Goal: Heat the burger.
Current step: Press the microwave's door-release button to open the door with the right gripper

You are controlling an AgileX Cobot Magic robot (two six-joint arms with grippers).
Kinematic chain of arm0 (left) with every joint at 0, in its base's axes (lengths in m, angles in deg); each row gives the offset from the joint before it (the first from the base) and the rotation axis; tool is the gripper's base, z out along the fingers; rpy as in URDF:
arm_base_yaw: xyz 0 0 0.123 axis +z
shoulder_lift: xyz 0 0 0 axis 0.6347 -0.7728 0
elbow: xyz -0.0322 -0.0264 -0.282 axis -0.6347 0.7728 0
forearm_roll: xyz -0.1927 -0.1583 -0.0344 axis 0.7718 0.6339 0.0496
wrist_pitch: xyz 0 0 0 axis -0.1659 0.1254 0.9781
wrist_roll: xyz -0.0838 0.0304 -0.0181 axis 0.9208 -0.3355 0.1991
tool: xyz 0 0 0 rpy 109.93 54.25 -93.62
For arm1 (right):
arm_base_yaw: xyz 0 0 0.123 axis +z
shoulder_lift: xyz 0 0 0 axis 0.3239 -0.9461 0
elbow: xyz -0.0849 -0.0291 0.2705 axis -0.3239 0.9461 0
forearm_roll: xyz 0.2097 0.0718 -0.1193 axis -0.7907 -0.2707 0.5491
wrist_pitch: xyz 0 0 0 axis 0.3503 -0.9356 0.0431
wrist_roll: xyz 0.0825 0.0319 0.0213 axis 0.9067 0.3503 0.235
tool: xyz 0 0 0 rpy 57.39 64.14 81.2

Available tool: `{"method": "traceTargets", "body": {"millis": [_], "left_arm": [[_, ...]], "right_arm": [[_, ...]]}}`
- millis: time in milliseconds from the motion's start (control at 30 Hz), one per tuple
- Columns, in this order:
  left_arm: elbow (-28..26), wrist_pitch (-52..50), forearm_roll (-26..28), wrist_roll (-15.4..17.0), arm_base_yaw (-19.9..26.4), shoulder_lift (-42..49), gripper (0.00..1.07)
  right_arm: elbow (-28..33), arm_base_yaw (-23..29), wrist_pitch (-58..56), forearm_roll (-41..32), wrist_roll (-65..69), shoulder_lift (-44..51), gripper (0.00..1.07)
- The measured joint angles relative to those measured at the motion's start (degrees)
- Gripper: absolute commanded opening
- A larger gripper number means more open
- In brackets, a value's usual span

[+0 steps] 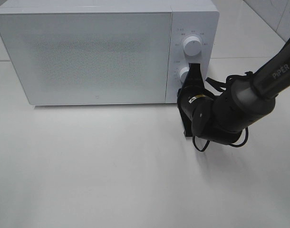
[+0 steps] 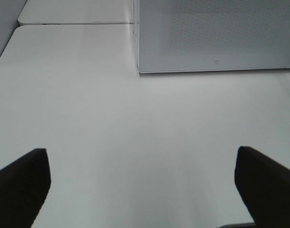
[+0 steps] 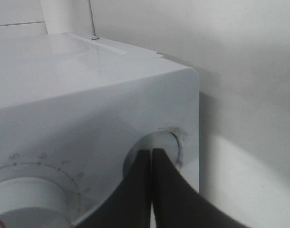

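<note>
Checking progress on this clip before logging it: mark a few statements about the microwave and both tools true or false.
1. The microwave door is shut. True.
2. The right tool is at the upper knob. False: its tip is at the lower knob.
3. The right tool's jaws are closed together. True.
4. The left tool grips something. False: it is open and empty above the table.
</note>
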Motion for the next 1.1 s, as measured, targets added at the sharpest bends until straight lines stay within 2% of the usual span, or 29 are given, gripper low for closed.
{"method": "traceTargets", "body": {"millis": [200,500,1100], "left_arm": [[0.0,0.0,0.0,0.0,0.0,0.0,0.98],[0.0,0.0,-0.1,0.0,0.0,0.0,0.98],[0.0,0.0,-0.1,0.0,0.0,0.0,0.98]], "right_arm": [[-0.1,0.1,1.2,-0.6,-0.3,-0.2,0.0],[-2.8,0.9,2.4,-5.3,-4.7,-1.3,0.0],[-4.8,0.7,0.6,-6.5,-7.2,-2.6,0.0]]}}
